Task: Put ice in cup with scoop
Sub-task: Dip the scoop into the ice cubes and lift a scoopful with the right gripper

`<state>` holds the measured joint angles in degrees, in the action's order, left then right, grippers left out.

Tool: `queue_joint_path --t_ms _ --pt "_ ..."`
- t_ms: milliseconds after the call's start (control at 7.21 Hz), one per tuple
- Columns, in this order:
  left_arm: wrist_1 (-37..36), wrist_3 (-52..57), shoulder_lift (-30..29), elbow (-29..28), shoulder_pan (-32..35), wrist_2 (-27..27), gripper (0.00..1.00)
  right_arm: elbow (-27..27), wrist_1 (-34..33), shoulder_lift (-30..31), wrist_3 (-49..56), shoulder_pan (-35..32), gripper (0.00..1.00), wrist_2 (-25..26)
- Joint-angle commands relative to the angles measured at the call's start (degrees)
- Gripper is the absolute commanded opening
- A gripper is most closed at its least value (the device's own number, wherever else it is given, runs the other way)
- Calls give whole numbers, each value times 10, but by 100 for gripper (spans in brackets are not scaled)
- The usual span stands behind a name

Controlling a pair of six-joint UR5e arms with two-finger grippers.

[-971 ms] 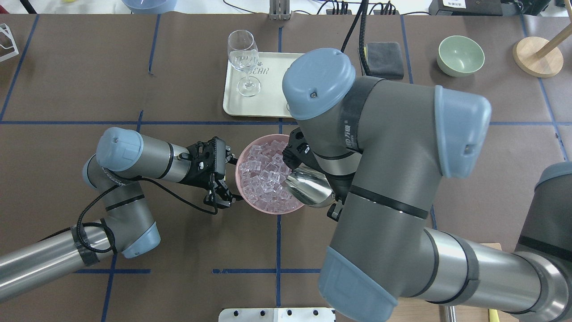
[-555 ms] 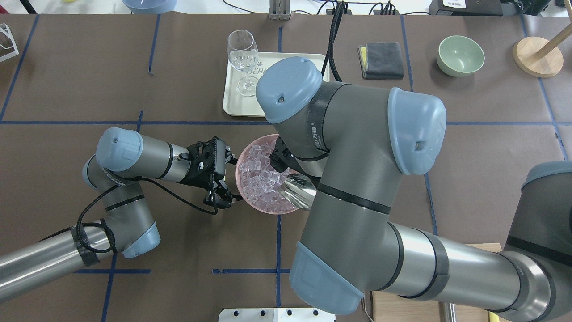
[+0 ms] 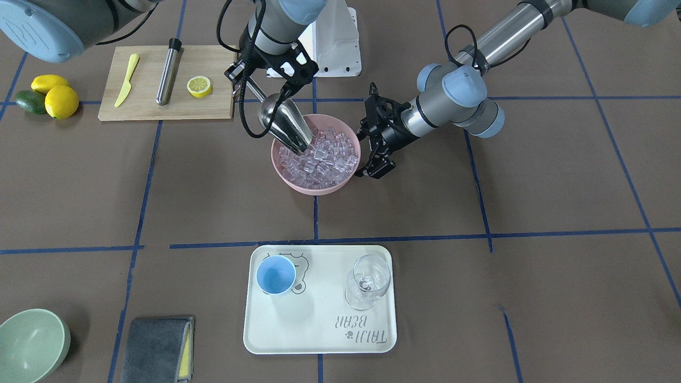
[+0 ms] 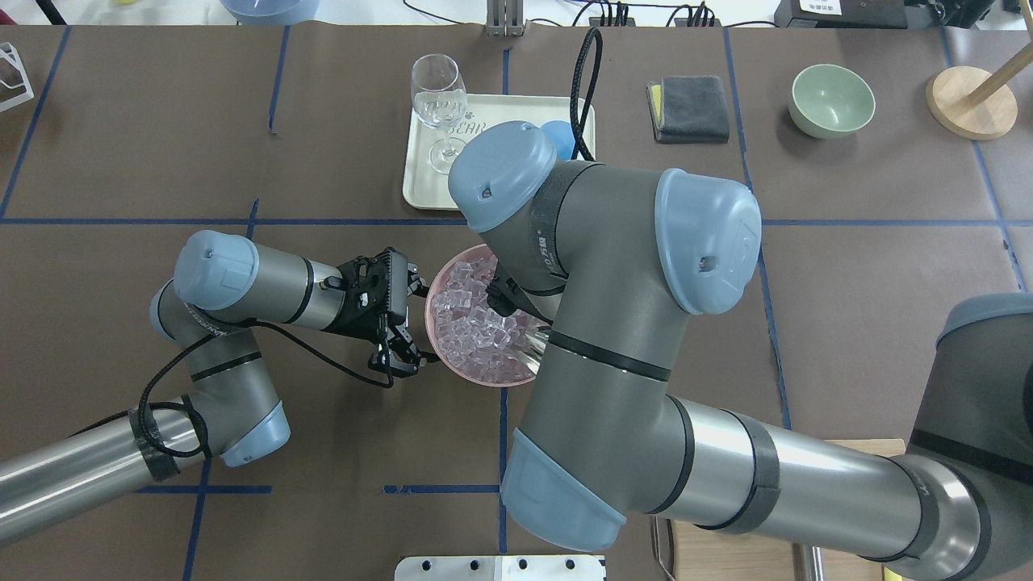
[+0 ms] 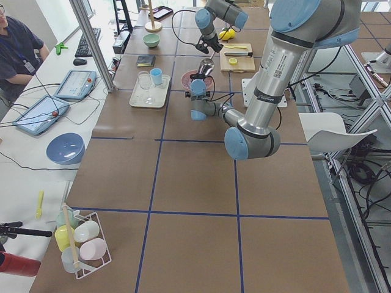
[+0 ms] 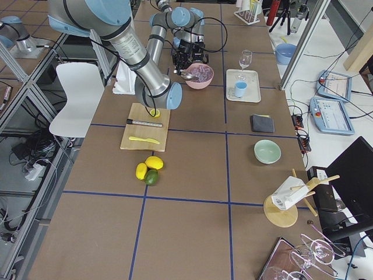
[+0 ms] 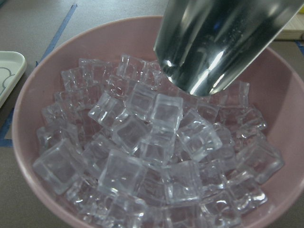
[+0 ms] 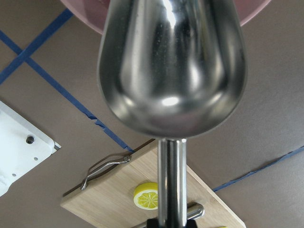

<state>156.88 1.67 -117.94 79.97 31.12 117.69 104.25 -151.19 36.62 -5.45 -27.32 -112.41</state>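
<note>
Step in hand looks like loading the scoop (image 3: 284, 126), with nothing delivered yet; clock directions are as in the front-facing view; right gripper (image 3: 245, 81) has its jaws closed on the far end of the thin handle; scoop is pitched steeply nose-down, entering the pink bowl (image 3: 319, 189) over its 10 o'clock rim, mouth edge at the top of the ice (image 3: 329, 155) pile; only the convex back of the trough shows, so cannot tell if any cube is inside; left gripper (image 3: 371, 139) sits at the bowl's 3 o'clock, jaws spread wide, holding nothing, fingers just beside the rim, contact unclear, probably there to steady the bowl; pink bowl is heaped nearly full with clear cubes; cup (image 3: 275, 274) stands upright on the tray (image 3: 319, 340), in the tray's 10 o'clock corner, well apart from the bowl toward 6 o'clock, inside shows plain blue, looks empty; wine glass (image 3: 367, 282) is upright on the tray's 3 o'clock side, apart from the cup, looks empty too; green bowl (image 3: 24, 346) is far off at 8 o'clock, empty; next move, my read: drive the nose under the cubes, roll the trough level, lift clear of the rim, carry toward 6 o'clock, tip over the cup and not the glass; risk is cubes sliding off or missing, since the cup mouth looks hardly wider than the scoop.
</note>
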Motion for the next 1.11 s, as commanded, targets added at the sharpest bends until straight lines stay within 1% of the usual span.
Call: queue_joint_path --t_ms 0,139,278,555,694,971 --pt "0 0 0 0 0 0 100 -24 31 0 -3 3 0 2" --pt "0 0 0 0 0 0 100 -52 68 0 -6 3 0 2" --pt "0 0 0 0 0 0 100 -68 96 0 -8 4 0 3" --pt "0 -1 0 0 0 0 100 -72 137 11 -10 5 0 3" --pt "0 -1 0 0 0 0 100 -70 174 33 -19 8 0 3" --pt "0 0 0 0 0 0 100 -63 194 48 -24 8 0 2"
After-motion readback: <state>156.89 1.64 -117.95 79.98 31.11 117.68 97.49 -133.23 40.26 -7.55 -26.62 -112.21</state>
